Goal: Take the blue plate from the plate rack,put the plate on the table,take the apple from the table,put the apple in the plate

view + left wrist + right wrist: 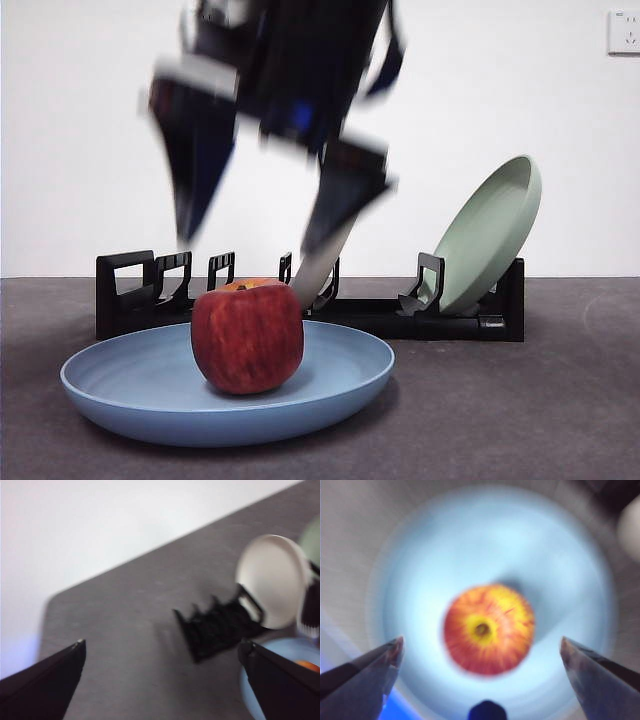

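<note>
Front view, going left to right: the black plate rack (300, 300) runs along the back of the dark grey table (520, 420), its left slots bare, a cream-white plate (318, 272) leaning near the middle and a pale green plate (490, 232) tilted at the right end. Ahead of it the blue plate (130, 385) lies flat on the table with the apple (247, 336) sitting upright in it, stem dimple up.

Straight above the apple hangs the right gripper (262, 215), blurred, jaws spread wide and empty, apart from the fruit. Its wrist camera looks directly down on the apple (488, 629), which lies centred between the two jaws, the plate (560, 555) ringing it on all sides.

The left gripper (160, 680) is off to the side, jaws also wide and holding nothing, facing the rack (215, 627).

Judging by this, the placing looks complete; the right arm is the nearer one and need only lift clear.
</note>
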`<action>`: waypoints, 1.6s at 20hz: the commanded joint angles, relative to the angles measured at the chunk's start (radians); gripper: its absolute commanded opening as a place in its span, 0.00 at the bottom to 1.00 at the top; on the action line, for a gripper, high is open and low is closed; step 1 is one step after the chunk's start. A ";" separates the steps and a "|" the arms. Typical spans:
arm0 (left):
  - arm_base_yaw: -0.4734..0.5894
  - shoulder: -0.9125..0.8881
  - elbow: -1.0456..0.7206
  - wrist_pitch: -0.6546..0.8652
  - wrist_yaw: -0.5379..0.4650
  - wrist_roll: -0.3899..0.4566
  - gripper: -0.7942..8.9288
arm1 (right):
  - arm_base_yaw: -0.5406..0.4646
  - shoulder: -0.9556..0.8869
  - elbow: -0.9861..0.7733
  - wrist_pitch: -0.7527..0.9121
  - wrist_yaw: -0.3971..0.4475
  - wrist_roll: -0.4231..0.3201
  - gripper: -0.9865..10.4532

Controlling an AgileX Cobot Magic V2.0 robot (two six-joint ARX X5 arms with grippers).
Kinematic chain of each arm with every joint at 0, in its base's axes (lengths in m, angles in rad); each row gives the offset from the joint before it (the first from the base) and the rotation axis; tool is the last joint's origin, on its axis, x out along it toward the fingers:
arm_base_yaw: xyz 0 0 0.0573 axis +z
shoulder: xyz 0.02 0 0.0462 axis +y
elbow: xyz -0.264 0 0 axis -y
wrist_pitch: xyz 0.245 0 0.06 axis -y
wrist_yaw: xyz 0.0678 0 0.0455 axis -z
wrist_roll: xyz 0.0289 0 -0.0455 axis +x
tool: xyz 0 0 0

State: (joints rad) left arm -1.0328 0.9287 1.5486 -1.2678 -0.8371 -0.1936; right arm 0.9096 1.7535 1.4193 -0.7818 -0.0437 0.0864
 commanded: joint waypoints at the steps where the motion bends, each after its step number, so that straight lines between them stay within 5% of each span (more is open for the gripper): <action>1: 0.002 0.010 -0.002 -0.001 0.056 -0.023 0.63 | -0.002 -0.126 -0.005 -0.037 0.029 0.008 0.69; 3: 0.002 0.025 -0.002 0.000 0.055 -0.024 0.61 | -0.006 -0.234 -0.005 -0.073 0.101 0.002 0.62; 7: 0.001 0.063 -0.003 -0.003 0.056 -0.010 0.05 | -0.019 -0.438 -0.005 -0.161 0.237 0.000 0.09; 15: 0.000 0.036 -0.105 0.111 0.149 0.045 0.07 | -0.079 -0.681 -0.071 -0.160 0.172 -0.010 0.08; 20: 0.001 -0.152 -0.433 0.425 0.352 0.100 0.07 | -0.098 -0.876 -0.400 0.054 0.125 0.002 0.08; 26: 0.000 -0.332 -0.844 0.730 0.410 0.084 0.07 | -0.098 -0.974 -0.687 0.191 0.087 0.031 0.08; 28: 0.000 -0.327 -0.855 0.729 0.504 0.047 0.08 | -0.098 -0.961 -0.687 0.143 0.101 0.076 0.09; 32: 0.001 -0.296 -0.855 0.717 0.500 0.047 0.08 | -0.098 -0.970 -0.687 0.093 0.102 0.074 0.09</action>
State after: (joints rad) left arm -1.0332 0.6312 0.6937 -0.5533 -0.3344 -0.1375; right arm 0.8108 0.7895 0.7361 -0.6910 0.0555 0.1467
